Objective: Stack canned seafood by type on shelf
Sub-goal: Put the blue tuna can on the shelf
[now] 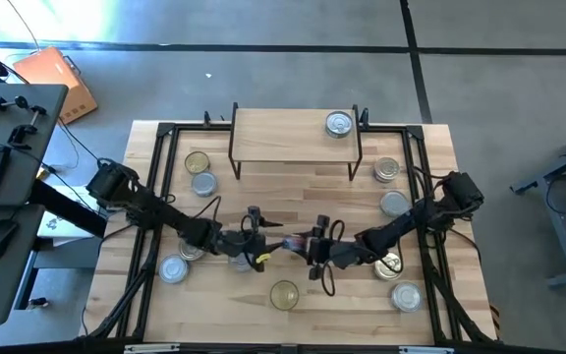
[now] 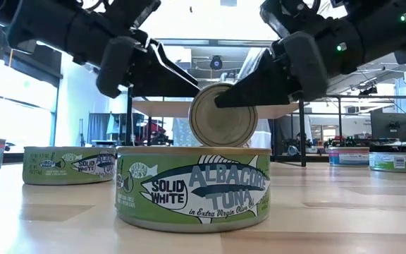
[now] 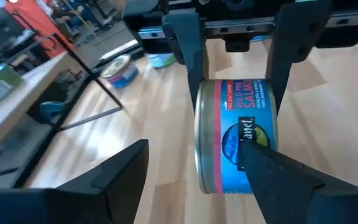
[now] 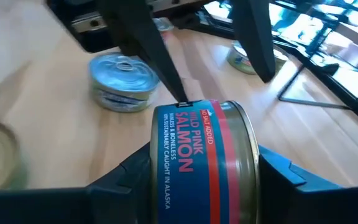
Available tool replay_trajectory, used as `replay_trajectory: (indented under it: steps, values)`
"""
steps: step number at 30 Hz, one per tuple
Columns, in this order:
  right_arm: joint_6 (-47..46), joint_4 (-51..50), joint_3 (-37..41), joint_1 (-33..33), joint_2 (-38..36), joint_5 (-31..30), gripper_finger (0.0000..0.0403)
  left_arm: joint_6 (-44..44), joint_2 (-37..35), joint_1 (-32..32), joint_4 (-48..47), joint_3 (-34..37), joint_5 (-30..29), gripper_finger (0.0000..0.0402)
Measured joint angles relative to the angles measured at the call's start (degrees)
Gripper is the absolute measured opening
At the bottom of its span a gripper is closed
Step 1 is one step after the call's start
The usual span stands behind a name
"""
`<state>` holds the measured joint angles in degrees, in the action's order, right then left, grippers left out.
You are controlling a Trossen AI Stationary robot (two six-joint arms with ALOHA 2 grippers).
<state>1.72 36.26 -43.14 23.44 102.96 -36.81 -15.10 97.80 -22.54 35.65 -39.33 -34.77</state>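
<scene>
Two grippers meeting at one salmon tin above the table's middle

We are seeing the right gripper point(image 4: 197, 180) clamping a short round blue-and-red pink salmon tin point(image 4: 204, 155) on edge by its flat ends, lifted off the butcher-block tabletop point(image 1: 293, 211). The left gripper point(image 3: 197, 180) is standing wide, one finger point(image 3: 272, 168) lying against the tin's label. We are also seeing a green albacore tuna tin point(image 2: 193, 187) in front, and one silver tin point(image 1: 339, 123) sitting on the low light-wood shelf point(image 1: 278, 133).
</scene>
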Motion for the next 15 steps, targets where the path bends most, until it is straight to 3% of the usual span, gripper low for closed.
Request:
replay_trajectory:
  steps: [6, 10, 15]
  values:
    - [0.35, 0.26, -0.08, -0.05, -0.02, -1.18, 0.0177, -0.98, 0.05, -0.20, -0.46, -0.18, 0.06, 0.0252]
    - [-0.25, -1.32, -0.49, -0.30, -0.92, -6.56, 0.0177, -1.91, -0.07, -1.07, -3.90, -0.24, -1.78, 0.0252]
    - [0.82, -1.02, -0.55, -0.19, -1.38, -5.57, 0.0177, -1.55, -0.06, -1.09, -3.63, -0.23, -1.06, 0.0252]
